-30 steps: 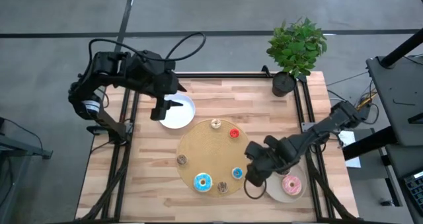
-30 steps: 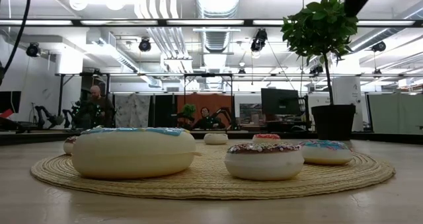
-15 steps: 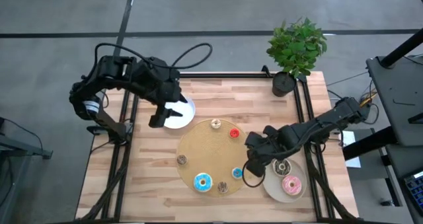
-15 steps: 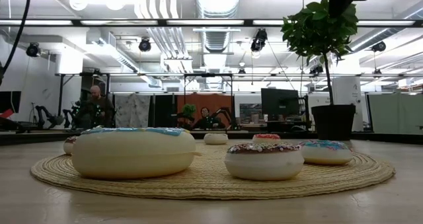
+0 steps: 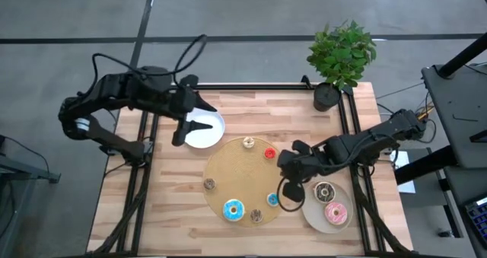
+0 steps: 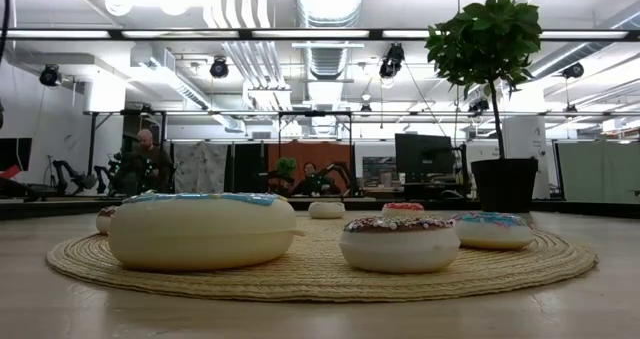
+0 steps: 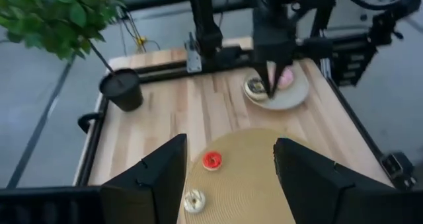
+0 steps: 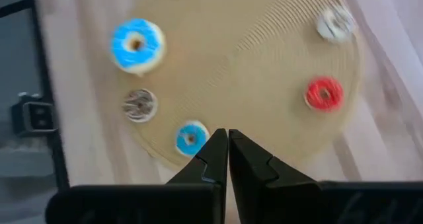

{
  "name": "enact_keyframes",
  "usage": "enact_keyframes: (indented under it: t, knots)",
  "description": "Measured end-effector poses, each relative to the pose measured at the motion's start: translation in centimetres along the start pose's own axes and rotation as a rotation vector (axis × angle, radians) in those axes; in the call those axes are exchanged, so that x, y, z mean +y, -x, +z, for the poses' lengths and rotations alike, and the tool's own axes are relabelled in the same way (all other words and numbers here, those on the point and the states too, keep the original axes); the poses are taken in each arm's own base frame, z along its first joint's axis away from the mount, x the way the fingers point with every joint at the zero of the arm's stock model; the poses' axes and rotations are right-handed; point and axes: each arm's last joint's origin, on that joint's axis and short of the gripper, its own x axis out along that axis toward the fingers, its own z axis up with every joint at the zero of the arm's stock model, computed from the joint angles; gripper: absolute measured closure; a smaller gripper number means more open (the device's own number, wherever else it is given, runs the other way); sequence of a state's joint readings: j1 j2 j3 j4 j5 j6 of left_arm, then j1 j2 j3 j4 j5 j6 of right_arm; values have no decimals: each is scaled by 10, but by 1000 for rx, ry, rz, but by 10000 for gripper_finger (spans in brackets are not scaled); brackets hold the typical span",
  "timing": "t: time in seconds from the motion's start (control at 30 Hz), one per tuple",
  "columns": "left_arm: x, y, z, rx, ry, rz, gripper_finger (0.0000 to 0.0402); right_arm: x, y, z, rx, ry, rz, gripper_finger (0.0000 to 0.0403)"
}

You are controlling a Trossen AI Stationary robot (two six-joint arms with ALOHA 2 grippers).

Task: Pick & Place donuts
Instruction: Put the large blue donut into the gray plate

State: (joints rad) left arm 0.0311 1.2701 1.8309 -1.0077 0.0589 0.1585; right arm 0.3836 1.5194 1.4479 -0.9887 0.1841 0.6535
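Six donuts rest flat on the round woven mat (image 5: pixel 243 178): a white-iced one (image 5: pixel 248 142), a red one (image 5: pixel 269 153), a small brown one (image 5: pixel 208 183), a large blue-iced one (image 5: pixel 233 209), a small brown sprinkled one (image 5: pixel 256 215) and a small blue one (image 5: pixel 272 199). A chocolate donut (image 5: pixel 325 191) and a pink donut (image 5: pixel 335 211) lie on the beige plate (image 5: pixel 313 212). My right gripper (image 5: pixel 286 178) hovers shut (image 8: pixel 228 145) above the mat's right edge, holding nothing. My left gripper (image 5: pixel 184 130) is open (image 7: pixel 230 145) over the left rim of the white plate (image 5: pixel 209 132).
A potted plant (image 5: pixel 338 60) stands at the table's far right corner. Black rails (image 5: pixel 350 136) run along the table's left and right sides. In the low view the large blue donut (image 6: pixel 200 229) and the sprinkled donut (image 6: pixel 400 241) stand nearest. People sit in the room beyond.
My right gripper has drawn away from the beige plate, toward the far edge and slightly left, and now hangs over the mat's right edge. The chocolate donut, hidden under it a second ago, now shows on the plate beside the pink one. My left arm's elbow swung left.
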Motion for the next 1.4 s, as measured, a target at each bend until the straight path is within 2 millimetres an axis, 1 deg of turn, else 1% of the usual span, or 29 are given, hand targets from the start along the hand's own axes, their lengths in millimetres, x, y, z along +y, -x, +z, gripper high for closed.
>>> enact_keyframes:
  t: [0.17, 0.3, 0.47, 0.57, 0.6, 0.73, 0.87, 1.07, 1.17, 1.3, 1.4]
  knots:
    - [-2, 8, -10, -36, 11, 21, 203, 4, -2, 15, -77, 170, 141, 394]
    - [-3, 13, -16, -25, 35, 22, 203, 2, -2, 24, -134, 227, 171, 394]
    - [-4, 23, -19, -38, 53, 32, 203, -4, -4, 30, -140, 178, 183, 394]
    - [-3, 28, -20, -33, 51, 53, 203, -2, -9, 32, -114, 165, 239, 394]
    - [-3, 29, -20, -34, 45, 64, 203, -1, -13, 32, -99, 161, 247, 394]
    - [-3, 34, -21, -42, 21, 92, 203, 9, -26, 40, -67, 116, 306, 394]
    - [-3, 37, -21, -49, 17, 96, 203, 18, -37, 50, -33, 60, 320, 394]
    - [-3, 39, -21, -51, -9, 97, 203, 31, -41, 65, -41, -34, 341, 394]
    - [-3, 39, -21, -48, -28, 97, 203, 37, -49, 70, -28, -77, 340, 394]
    - [-3, 39, -23, -31, -55, 95, 203, 50, -63, 78, -19, -94, 344, 394]
    - [-4, 39, -24, -19, -59, 93, 203, 59, -82, 79, 9, -84, 329, 394]
